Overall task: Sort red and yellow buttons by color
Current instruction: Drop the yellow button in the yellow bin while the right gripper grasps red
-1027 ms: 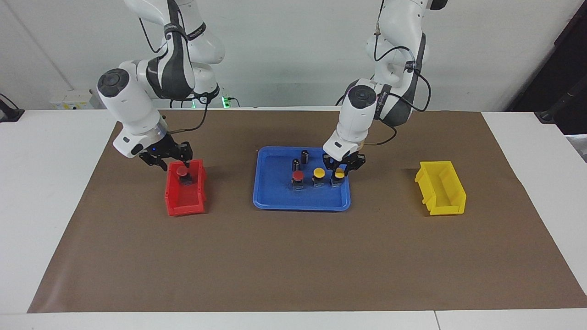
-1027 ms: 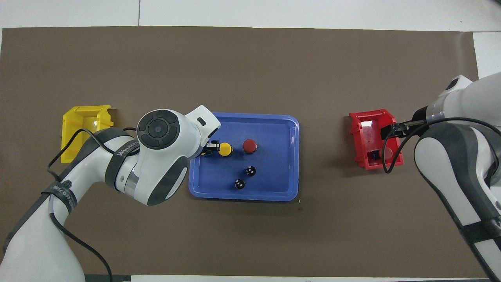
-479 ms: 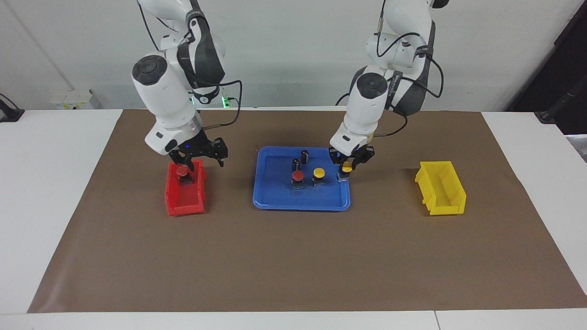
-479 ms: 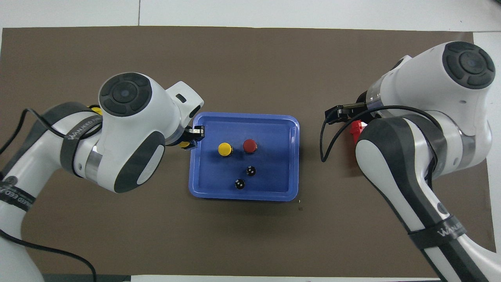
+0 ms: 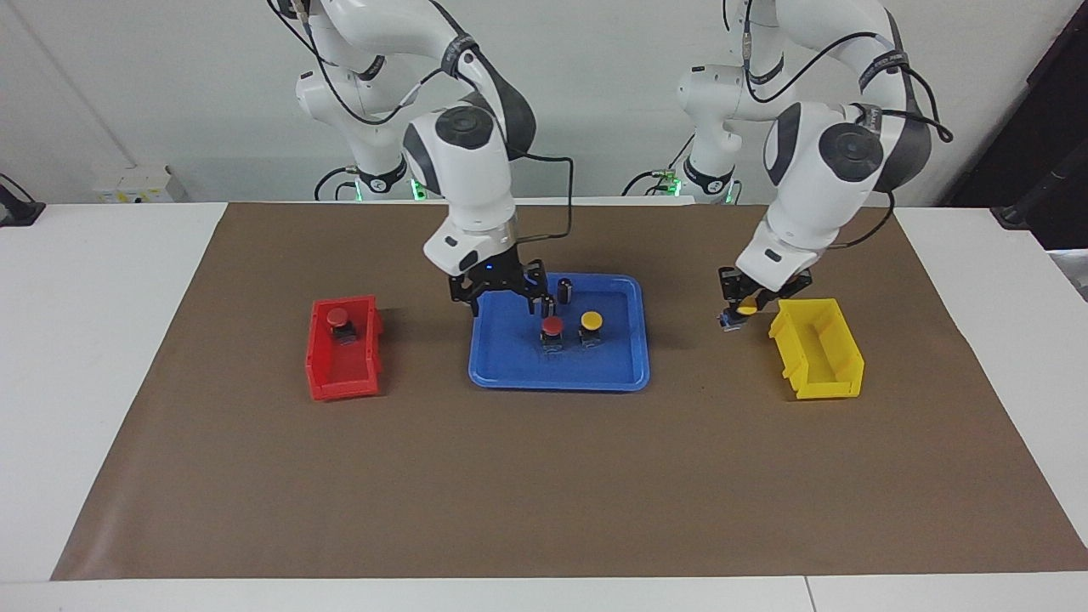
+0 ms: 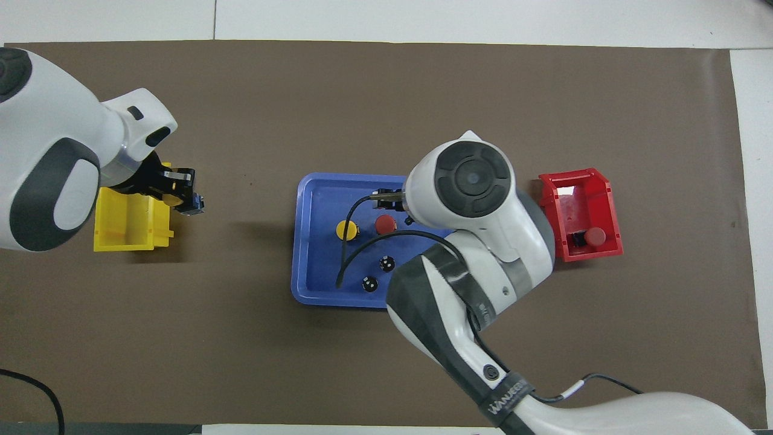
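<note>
1. The left gripper (image 5: pixel 738 308) hung in the air above the brown mat (image 5: pixel 544 476), just beside the yellow bin (image 5: pixel 818 348), on the side of the bin that faces the tray. Its fingers were clenched on a yellow button (image 5: pixel 745 308), which was clear of the mat.
2. The yellow bin stood toward the left arm's end of the table; nothing showed inside it.
3. The right gripper (image 5: pixel 500 297) was over the blue tray (image 5: pixel 510 357), near the tray edge farthest from the robots and toward the right arm's end. Its fingers were spread apart and held nothing.
4. The blue tray lay at the middle of the mat. In it stood a red button (image 5: pixel 552 328) and a second yellow button (image 5: pixel 591 322) side by side, the red one toward the right arm's end.
5. Two dark cylinders (image 6: pixel 378 273) stood in the tray nearer to the robots than the two buttons; in the overhead view they were apart from each other and from the buttons.
6. The red bin (image 5: pixel 342 348) stood toward the right arm's end of the table, well apart from the tray. A second red button (image 5: pixel 337 320) sat in it, at the end nearest the robots.
7. The mat covered most of the white table (image 5: pixel 102 280), leaving bare strips at both ends.
</note>
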Robot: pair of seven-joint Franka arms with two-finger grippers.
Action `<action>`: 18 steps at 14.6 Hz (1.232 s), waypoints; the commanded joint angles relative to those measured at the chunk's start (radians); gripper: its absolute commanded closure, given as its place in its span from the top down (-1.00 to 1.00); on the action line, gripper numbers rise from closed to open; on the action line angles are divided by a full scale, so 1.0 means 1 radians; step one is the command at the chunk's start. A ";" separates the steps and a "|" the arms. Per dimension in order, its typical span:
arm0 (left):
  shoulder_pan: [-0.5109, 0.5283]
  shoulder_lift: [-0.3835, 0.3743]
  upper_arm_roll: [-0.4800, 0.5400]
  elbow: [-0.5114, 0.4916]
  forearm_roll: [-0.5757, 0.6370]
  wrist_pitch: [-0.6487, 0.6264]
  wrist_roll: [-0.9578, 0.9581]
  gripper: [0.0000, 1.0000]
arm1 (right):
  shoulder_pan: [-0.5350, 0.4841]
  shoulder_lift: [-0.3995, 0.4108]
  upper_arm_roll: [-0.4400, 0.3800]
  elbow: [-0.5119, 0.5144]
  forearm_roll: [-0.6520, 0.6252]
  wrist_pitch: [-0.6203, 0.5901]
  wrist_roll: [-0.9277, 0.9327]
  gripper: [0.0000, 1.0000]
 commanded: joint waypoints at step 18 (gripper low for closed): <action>0.219 -0.087 -0.009 -0.382 0.021 0.398 0.292 -0.97 | 0.049 0.077 0.001 -0.100 -0.055 0.173 0.027 0.34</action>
